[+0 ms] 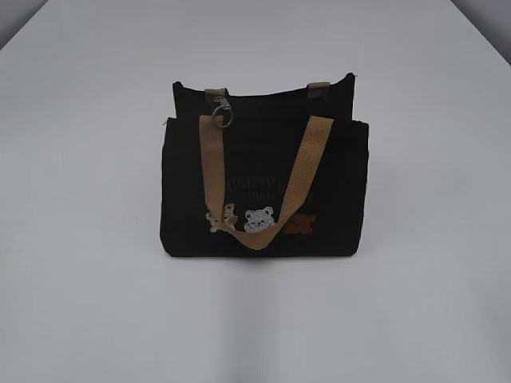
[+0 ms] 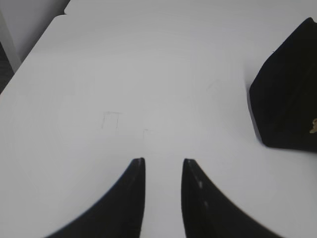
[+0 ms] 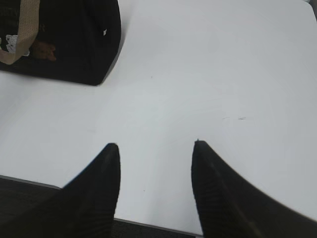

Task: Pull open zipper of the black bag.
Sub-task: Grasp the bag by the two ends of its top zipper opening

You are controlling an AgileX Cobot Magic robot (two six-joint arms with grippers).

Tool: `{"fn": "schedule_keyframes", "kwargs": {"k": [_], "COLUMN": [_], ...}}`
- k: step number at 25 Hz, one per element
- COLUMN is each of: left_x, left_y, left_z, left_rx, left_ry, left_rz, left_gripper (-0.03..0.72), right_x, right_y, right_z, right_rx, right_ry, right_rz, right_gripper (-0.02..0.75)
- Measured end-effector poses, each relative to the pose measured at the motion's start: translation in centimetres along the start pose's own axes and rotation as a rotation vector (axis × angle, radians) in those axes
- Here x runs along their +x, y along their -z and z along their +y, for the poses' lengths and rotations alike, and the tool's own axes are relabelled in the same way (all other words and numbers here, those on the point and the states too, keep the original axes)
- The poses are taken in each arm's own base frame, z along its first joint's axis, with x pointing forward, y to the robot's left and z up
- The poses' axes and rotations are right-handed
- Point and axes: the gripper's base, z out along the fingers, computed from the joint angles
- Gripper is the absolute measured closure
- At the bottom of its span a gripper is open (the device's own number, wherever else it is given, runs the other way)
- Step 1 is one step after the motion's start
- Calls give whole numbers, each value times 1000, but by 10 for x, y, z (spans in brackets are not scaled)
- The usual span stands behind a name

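Observation:
The black bag (image 1: 263, 183) stands upright in the middle of the white table, with a tan webbing handle (image 1: 299, 179) hanging over its front and a white bear patch (image 1: 259, 219) low down. Its zipper (image 1: 263, 94) runs along the top edge, and the silver ring pull (image 1: 222, 112) hangs at the left end. Neither arm shows in the exterior view. My left gripper (image 2: 163, 161) is open over bare table, with the bag's corner (image 2: 287, 94) far to its right. The right gripper (image 3: 156, 145) is part open near the table's front edge, the bag (image 3: 74, 39) up to its left.
The white table (image 1: 96, 279) stretches all round the bag. Its near edge (image 3: 158, 225) runs just under the right gripper's fingers, with dark floor below. The table's left edge (image 2: 29, 54) shows in the left wrist view.

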Motion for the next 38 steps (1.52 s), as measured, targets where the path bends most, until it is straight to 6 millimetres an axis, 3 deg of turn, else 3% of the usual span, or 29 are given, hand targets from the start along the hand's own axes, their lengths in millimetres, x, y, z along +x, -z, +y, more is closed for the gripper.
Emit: {"fn": "schedule_keyframes", "kwargs": {"k": [23,25,27,30,33,36,38], "left_x": [0,-7,-27,-66,-88,-91,-82], "left_y": [0,-2,-8,-26,-70,-127,-170], "left_z": [-3,-7,-15,-28,-34,-42,-49], "left_rx": [28,74,161,269,330,446,551], "left_ry": [4,-30,-136,-264,-329,-376,-450], "left_rz": [0,-11,-131,-371,-366,-249,-175], "left_gripper": [501,496,470,370,286,262,258], "right_x": [0,0,0,0,0,0,0], "right_y": [0,0,0,0,0,0,0], "right_z": [0,0,0,0,0,0,0], "right_rx": [-1,-1,-1,-1,-1,-1,-1], "right_ry": [0,0,0,0,0,0,0], "right_rz": [0,0,0,0,0,0,0], "right_gripper": [366,366,366,366,366,366,366]}}
